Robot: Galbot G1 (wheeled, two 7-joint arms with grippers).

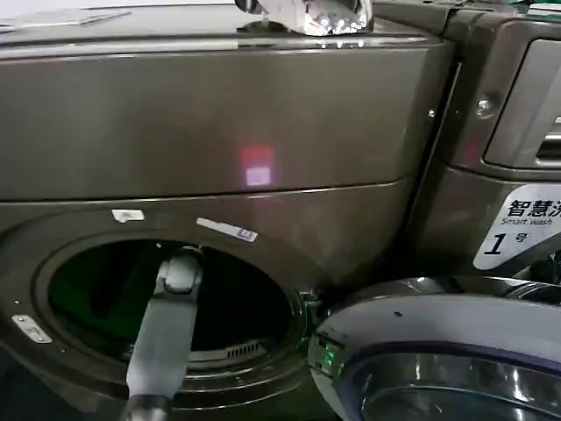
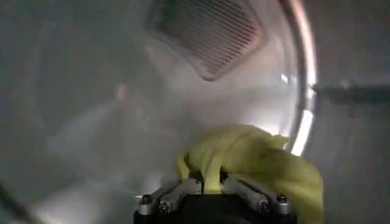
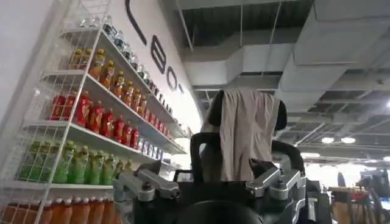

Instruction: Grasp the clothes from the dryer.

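The head camera looks forward and down, close against the dryer [image 1: 219, 132], at its open drum mouth where the left arm [image 1: 166, 333] reaches in. The left wrist camera sits inside that drum, very near the clothes [image 2: 256, 161], apparently facing the rear wall. The right wrist camera points up toward a drinks shelf [image 3: 91, 128] and ceiling.

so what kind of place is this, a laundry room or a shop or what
Likely a mock laundry corner inside a store-like hall. Two front-loading machines stand side by side, the dryer with its drum open. Behind, wire shelves hold rows of bottled drinks under an open industrial ceiling.
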